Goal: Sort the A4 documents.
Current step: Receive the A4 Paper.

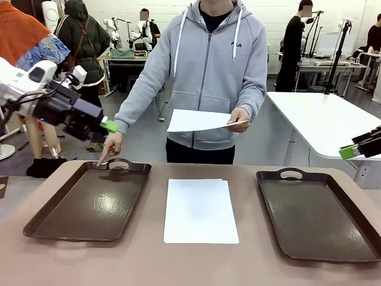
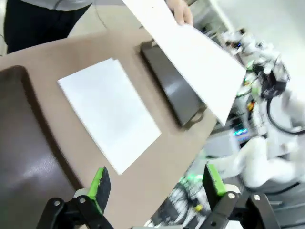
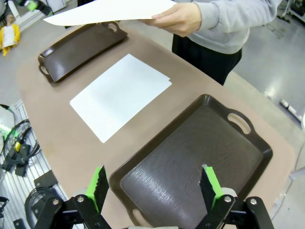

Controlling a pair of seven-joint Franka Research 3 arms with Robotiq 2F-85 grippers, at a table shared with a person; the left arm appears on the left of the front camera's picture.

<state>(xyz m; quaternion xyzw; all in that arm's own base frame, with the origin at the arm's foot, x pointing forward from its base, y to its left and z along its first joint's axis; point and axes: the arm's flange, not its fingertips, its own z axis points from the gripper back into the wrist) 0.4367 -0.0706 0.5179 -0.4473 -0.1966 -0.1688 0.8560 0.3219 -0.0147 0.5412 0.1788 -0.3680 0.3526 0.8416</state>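
Note:
A small stack of white A4 documents [image 1: 200,210] lies flat on the table between two dark brown trays, also seen in the wrist views [image 2: 108,112] [image 3: 121,95]. The person holds another white sheet [image 1: 199,121] [image 2: 190,52] [image 3: 109,12] in one hand above the table's far edge. Their other hand [image 1: 110,143] points a finger at the left tray [image 1: 89,202]. My left gripper [image 1: 107,125] [image 2: 157,183] hovers open above the left tray's far end, close to that pointing hand. My right gripper [image 1: 357,149] [image 3: 155,186] hangs open above the right tray [image 1: 315,214] [image 3: 200,162]. Neither gripper holds anything.
Both trays have handle cut-outs and bare insides. The left tray [image 3: 81,47] shows far off in the right wrist view, the right tray [image 2: 174,88] in the left wrist view. The person stands at the far edge, mid-table. A white table [image 1: 327,119] stands behind on the right.

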